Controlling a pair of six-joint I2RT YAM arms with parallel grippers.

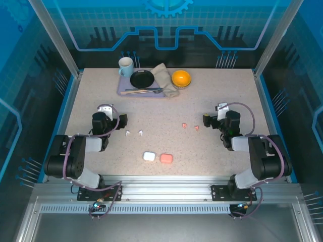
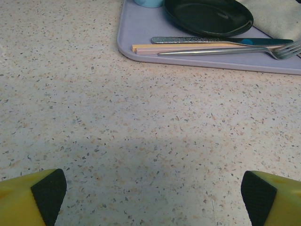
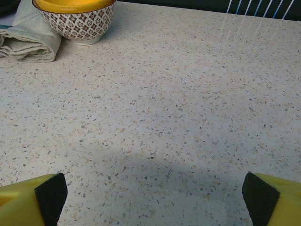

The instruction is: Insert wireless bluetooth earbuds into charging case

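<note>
Two arms seen from above, bases at the near rail of a speckled table (image 1: 161,108) bordered by an aluminium frame and blue panels. Left gripper (image 1: 120,120) sits low at mid-left, right gripper (image 1: 207,120) low at mid-right, with a broad stretch of bare tabletop between them. White earbuds (image 1: 141,133): a pair lying loose just beside the left gripper, toward the centre. Pink earbuds (image 1: 184,124): a pair lying loose near the right gripper. White case (image 1: 149,156) and pink case (image 1: 166,158): side by side near the front edge, well apart from all four buds. Far edge, centre: lilac tray (image 1: 122,89) carrying a mug (image 1: 125,65), a black plate (image 1: 142,79) and cutlery; a folded cloth (image 1: 164,75) and an orange bowl (image 1: 180,78) just beside it. Left wrist view: left gripper (image 2: 153,193) spread wide, its yellow fingers (image 2: 47,193) at the frame corners with bare table between; ahead, the tray's rim (image 2: 188,60), plate (image 2: 207,14), a fork (image 2: 235,51) and chopsticks (image 2: 178,47). Right wrist view: right gripper (image 3: 153,195) likewise wide, open speckled surface running ahead; bowl (image 3: 77,21) with patterned outside and cloth (image 3: 28,40) touching at far left, dark back wall beyond.
</note>
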